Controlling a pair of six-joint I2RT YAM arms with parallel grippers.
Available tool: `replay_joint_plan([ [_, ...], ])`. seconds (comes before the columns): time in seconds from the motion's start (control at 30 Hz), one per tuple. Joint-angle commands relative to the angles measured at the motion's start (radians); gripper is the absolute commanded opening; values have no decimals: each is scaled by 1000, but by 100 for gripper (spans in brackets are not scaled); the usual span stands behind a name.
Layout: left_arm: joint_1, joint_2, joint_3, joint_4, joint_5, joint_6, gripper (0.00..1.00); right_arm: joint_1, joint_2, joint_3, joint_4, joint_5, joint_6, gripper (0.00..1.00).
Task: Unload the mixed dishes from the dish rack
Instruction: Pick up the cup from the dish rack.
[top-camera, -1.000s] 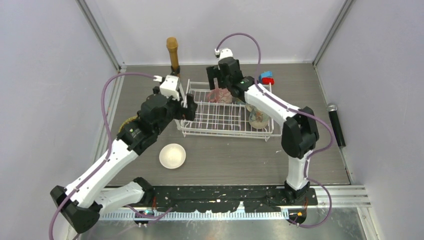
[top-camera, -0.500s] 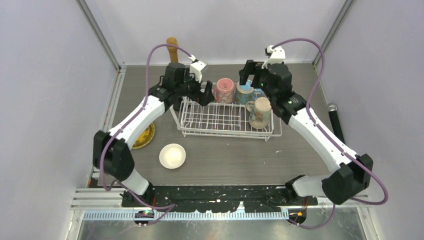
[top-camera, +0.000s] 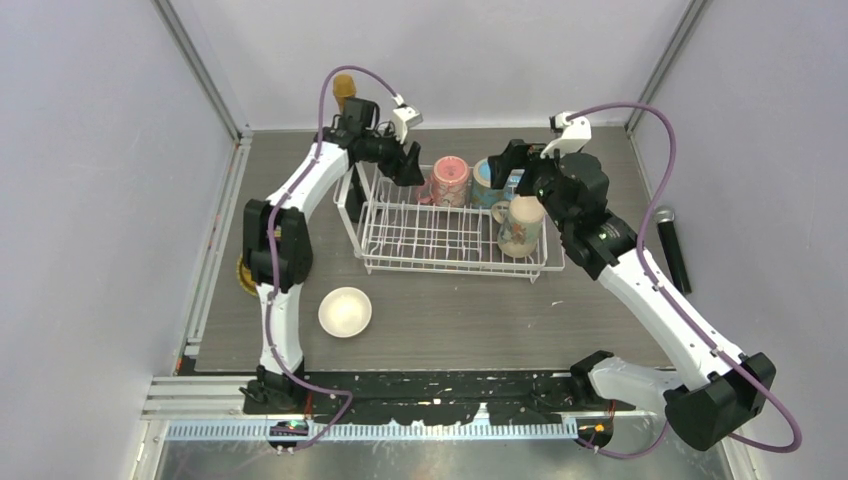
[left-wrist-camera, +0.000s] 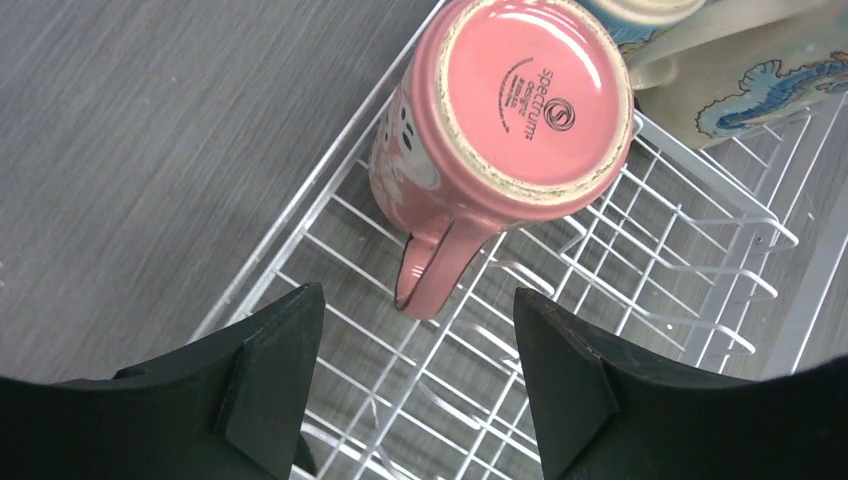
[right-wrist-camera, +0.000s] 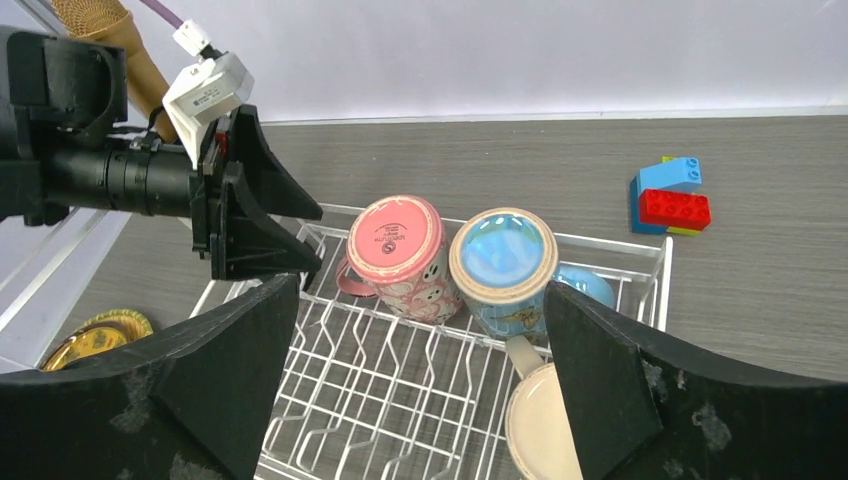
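The left arm rose straight from its base, then bent toward 1 o'clock. Its wrist turned so the left gripper aimed at the rack's 11 o'clock corner. The right arm stretched from its 5 o'clock elbow toward 11 o'clock, and the right gripper hung over the rack's 2 o'clock end.

The dish rack sat mid-table. Inside it, the cream mug stood at 3 o'clock, with the pink mug and blue mug upturned along 12 o'clock. The white bowl lay on the table at the rack's 7 o'clock, and the golden plate at 9.

Both grippers' fingers were spread and held nothing. The pink mug's handle lay just beyond the left tips.

Half a second earlier the left elbow had sat lower and further out, leaving more of the plate in view.
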Motion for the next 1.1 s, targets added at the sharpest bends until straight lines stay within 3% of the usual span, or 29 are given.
replay_joint_plan([
  [0.0, -2, 77, 128, -205, 117, 131, 72, 3, -42, -22, 6, 24, 9, 100],
  [0.23, -3, 91, 104, -156, 114, 115, 69, 3, -65, -41, 2, 34, 9, 100],
  [0.63, -77, -113, -142, 134, -117, 78, 68, 3, -56, -54, 11, 42, -1, 100],
  [0.97, -84, -65, -52, 23, -76, 135, 66, 3, -75, -71, 26, 39, -8, 100],
  [1.07, -84, -48, -59, 34, -126, 161, 60, 3, -76, -72, 28, 37, -10, 100],
])
